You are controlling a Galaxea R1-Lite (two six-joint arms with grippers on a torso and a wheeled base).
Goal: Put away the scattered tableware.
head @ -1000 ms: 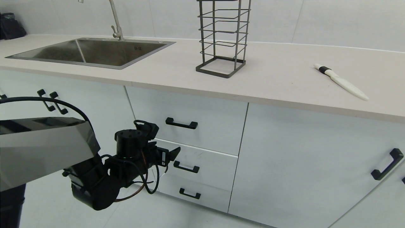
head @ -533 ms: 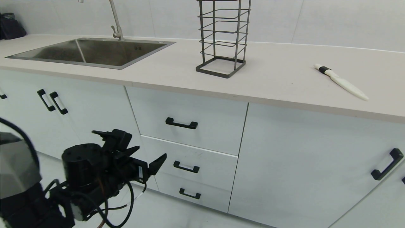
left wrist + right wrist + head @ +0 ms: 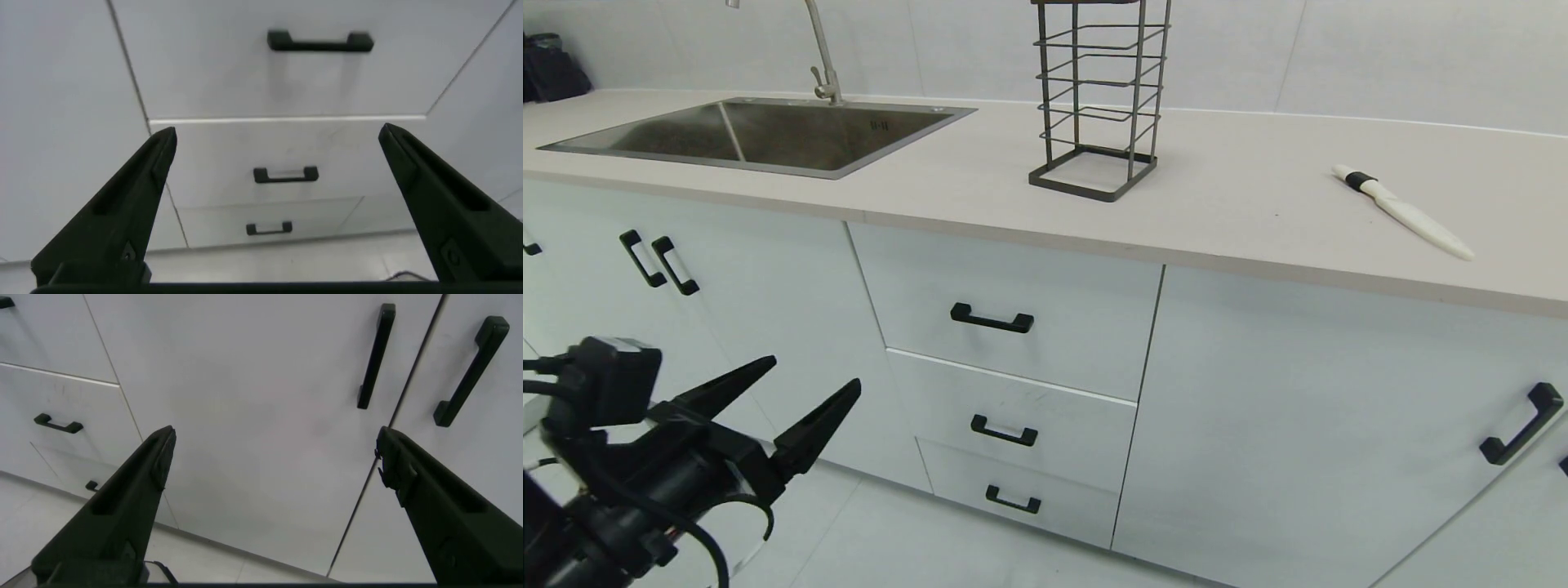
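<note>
The long white plastic knife (image 3: 1403, 212) with a black band lies flat on the pale stone countertop (image 3: 1258, 155), far over on the robot's right and well apart from everything else. It is loose in the open, so it looks like the scattered piece still waiting for a home. To its left stands the tall dark wire rack (image 3: 1098, 98), upright and holding nothing, and farther left the stainless steel sink (image 3: 760, 131) is set into the counter. Under the counter, the stack of three white drawers with black bar handles (image 3: 1004, 430) is fully shut, probably the place meant for storage. The left gripper (image 3: 814, 371) hangs low in front of the cabinets, jaws spread wide with nothing between them. Its wrist camera looks straight at the drawer handles (image 3: 284, 174), a pose that suits lining up on a pull. The right gripper (image 3: 275, 434) also has its jaws wide apart and empty, and faces white cabinet doors (image 3: 245, 416) with vertical black handles. A second ago the left gripper was just beside the middle drawer's handle; it has since drawn back and up to the left, while the knife, rack and drawers sit unchanged.
</note>
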